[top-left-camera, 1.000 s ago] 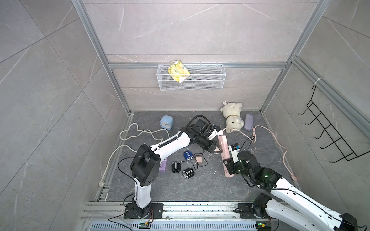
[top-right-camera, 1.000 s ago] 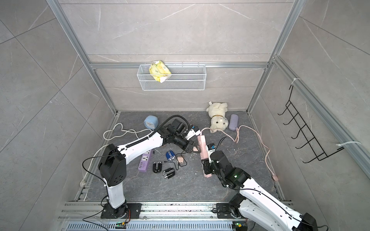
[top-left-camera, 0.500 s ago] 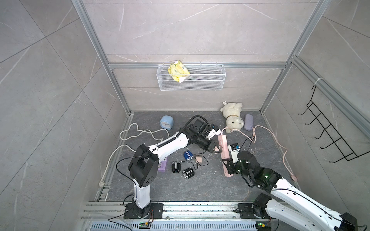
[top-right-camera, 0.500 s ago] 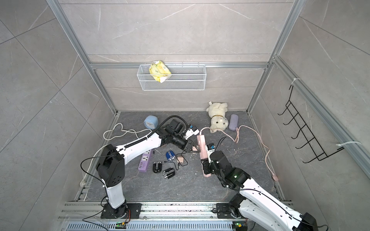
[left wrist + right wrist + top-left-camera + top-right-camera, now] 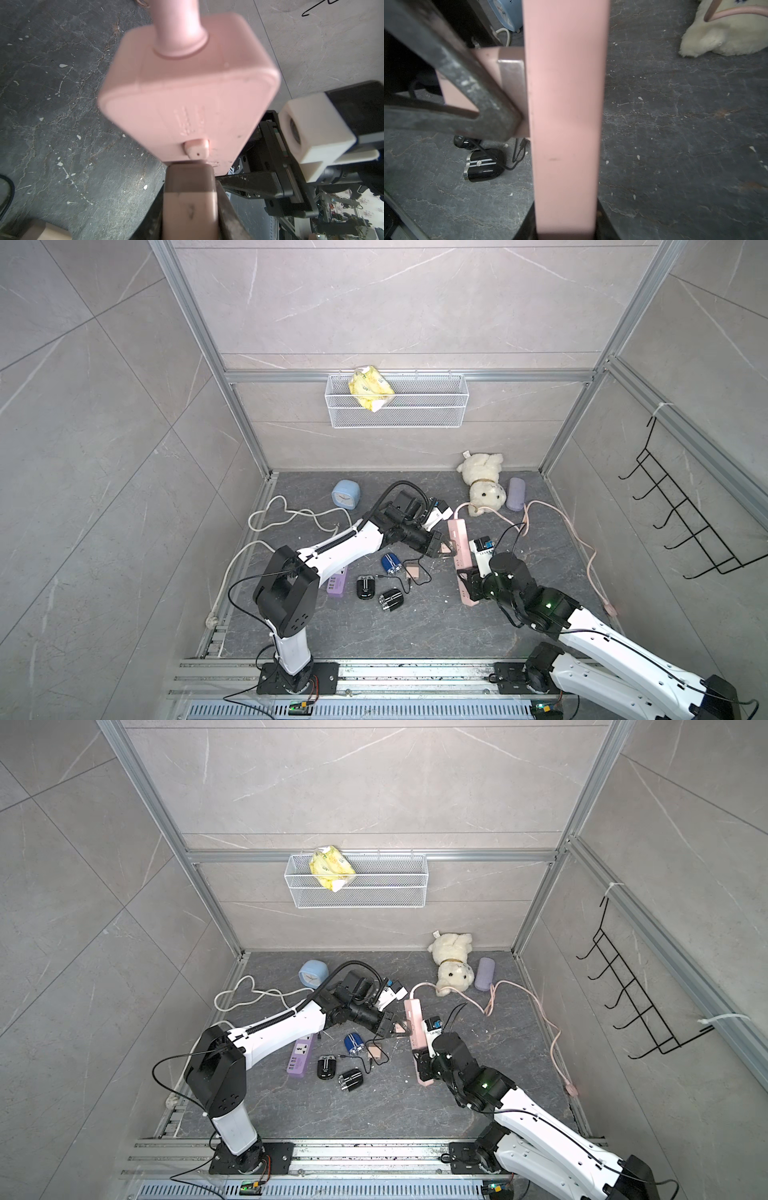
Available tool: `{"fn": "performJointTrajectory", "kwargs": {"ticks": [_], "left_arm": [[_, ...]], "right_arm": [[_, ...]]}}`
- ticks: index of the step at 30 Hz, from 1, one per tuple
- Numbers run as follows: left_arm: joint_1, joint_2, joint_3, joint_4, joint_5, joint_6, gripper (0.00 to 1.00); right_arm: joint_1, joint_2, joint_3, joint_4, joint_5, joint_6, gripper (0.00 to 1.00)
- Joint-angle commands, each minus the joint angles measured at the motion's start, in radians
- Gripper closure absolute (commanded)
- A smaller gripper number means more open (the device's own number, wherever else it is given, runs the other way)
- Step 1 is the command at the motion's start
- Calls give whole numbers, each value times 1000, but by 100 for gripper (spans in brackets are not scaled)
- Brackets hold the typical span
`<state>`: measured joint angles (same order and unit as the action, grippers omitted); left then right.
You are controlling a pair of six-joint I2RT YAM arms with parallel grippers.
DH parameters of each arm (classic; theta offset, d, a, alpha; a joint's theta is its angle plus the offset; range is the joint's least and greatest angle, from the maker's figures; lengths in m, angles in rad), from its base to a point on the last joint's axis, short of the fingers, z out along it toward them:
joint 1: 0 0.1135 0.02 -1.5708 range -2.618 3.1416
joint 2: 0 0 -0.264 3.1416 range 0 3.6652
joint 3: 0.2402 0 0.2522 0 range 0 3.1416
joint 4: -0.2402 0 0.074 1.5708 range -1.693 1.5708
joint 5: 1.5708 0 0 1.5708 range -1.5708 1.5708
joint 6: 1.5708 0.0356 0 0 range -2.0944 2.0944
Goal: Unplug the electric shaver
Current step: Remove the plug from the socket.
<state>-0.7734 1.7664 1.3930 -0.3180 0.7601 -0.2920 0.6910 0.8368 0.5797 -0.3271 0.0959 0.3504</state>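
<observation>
We see the pink power strip (image 5: pixel 187 93) only blurred in the left wrist view; the pins of the plug (image 5: pixel 190 205) are hidden where it meets that strip; the left gripper (image 5: pixel 190 185) is cut by the bottom edge; in the right wrist view the strip leaves the picture at both ends, and we get only dark slivers of the right gripper (image 5: pixel 566 230); in a top view the left arm (image 5: pixel 345 547) covers part of the purple power strip (image 5: pixel 337 585).
</observation>
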Motion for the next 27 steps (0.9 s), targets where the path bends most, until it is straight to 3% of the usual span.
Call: {"fn": "performJointTrajectory", "kwargs": {"ticks": [1, 9, 17, 22, 27], "left_arm": [[-4, -97, -32, -23, 76, 25, 100], [0, -140, -42, -39, 64, 29, 100], [13, -170, -46, -65, 51, 30, 100], [20, -173, -11, -96, 56, 38, 100], [21, -171, 45, -148, 58, 61, 100]], "right_arm": [[-71, 12, 13, -23, 148, 77, 100], [-178, 36, -9, -34, 127, 94, 100], [-310, 69, -21, -52, 28, 99, 100], [-322, 167, 77, -233, 113, 106, 100], [-323, 192, 113, -299, 144, 113, 100]]}}
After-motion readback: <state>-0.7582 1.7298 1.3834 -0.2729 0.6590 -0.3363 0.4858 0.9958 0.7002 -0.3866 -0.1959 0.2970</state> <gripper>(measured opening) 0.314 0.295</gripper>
